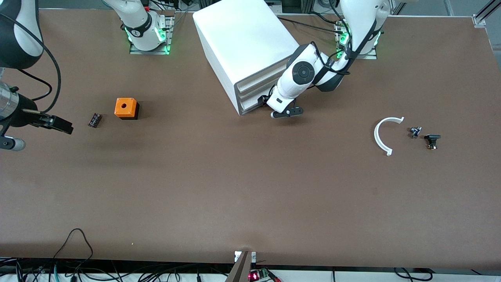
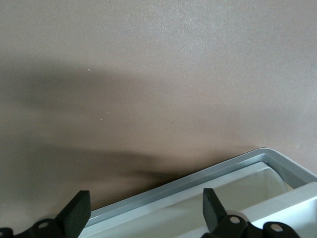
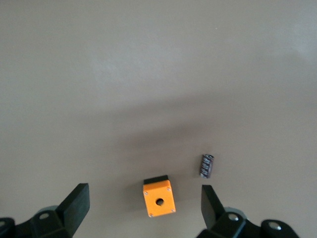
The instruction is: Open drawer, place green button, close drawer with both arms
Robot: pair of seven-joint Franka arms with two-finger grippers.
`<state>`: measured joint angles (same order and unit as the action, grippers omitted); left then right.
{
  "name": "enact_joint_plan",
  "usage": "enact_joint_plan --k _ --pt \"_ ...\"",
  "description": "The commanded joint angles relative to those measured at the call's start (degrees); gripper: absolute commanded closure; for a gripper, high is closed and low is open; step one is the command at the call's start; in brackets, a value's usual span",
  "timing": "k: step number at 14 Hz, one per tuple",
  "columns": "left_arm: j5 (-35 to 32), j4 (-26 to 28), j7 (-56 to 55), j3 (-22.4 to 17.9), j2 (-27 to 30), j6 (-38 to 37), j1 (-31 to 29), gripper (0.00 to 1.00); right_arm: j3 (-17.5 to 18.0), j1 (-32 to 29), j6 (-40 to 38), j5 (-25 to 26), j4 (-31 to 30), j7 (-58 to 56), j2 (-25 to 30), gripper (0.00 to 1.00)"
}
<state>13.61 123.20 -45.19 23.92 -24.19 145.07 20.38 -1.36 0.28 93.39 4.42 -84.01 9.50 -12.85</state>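
left black two-finger gripper: wide, empty, at lowest white tray drawer front | right black two-finger gripper: wide, empty, over brown table edge near orange box

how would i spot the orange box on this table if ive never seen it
Start at the big white cabinet, then look along the table toward the right arm's end. The orange box sits beside a small black part; only it is bright orange with a round hole on top.

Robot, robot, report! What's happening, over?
Left gripper open at the lowest drawer. Right gripper open, waiting near orange box. Button in view.
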Motion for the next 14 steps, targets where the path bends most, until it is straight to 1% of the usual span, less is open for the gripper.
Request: enact_joint_plan --k 1,2,5,6,7,8,10,11,12,14 --pt "1.51 0.9 1.07 -0.71 4.05 -0.94 -3.3 0.0 -1.98 -0.54 -0.84 -1.08 -2.64 -4.05 2.13 0.0" --pt "1.25 0.55 1.16 -1.59 4.76 -0.67 -5.24 0.0 -2.51 -0.45 -0.58 -1.26 -3.43 -4.05 2.56 0.0" --pt "1.07 -2.34 1.25 -9.48 7.04 -0.58 -7.1 0.0 -3.13 1.04 0.38 -1.26 -6.59 -4.23 5.02 0.0" --pt "0.98 -3.49 2.29 -10.72 7.92 -0.76 -7.98 0.0 -2.95 1.04 2.48 -1.35 -8.86 -4.23 6.68 0.0" --pt "0.98 -4.02 4.91 -11.34 8.8 -0.85 -9.29 0.0 -2.95 0.95 4.67 -1.35 -10.97 -4.67 7.83 0.0" --pt "0.98 -4.37 8.94 -12.22 10.2 -1.19 -11.04 0.0 -3.04 0.95 5.13 -1.35 -11.69 -7.28 8.36 0.0" --pt "1.07 -5.16 18.08 -14.86 13.62 -3.38 -13.69 0.0 -3.21 0.95 5.05 -1.35 -11.7 -9.68 8.37 0.0" --pt "1.16 -8.3 23.26 -15.21 16.6 -10.62 -15.61 0.0 -3.21 0.95 4.7 -1.43 -12.31 -9.68 9.15 0.0" --pt "1.07 -10.94 25.31 -15.57 18.46 -16.35 -17.55 0.0 -3.21 0.95 5.56 -1.44 -14.4 -9.68 10.38 0.0" --pt "0.98 -14.03 28.57 -16.44 23.55 -26.2 -18.88 0.0 -3.21 0.95 6.71 -1.44 -16.26 -9.68 11.79 0.0"
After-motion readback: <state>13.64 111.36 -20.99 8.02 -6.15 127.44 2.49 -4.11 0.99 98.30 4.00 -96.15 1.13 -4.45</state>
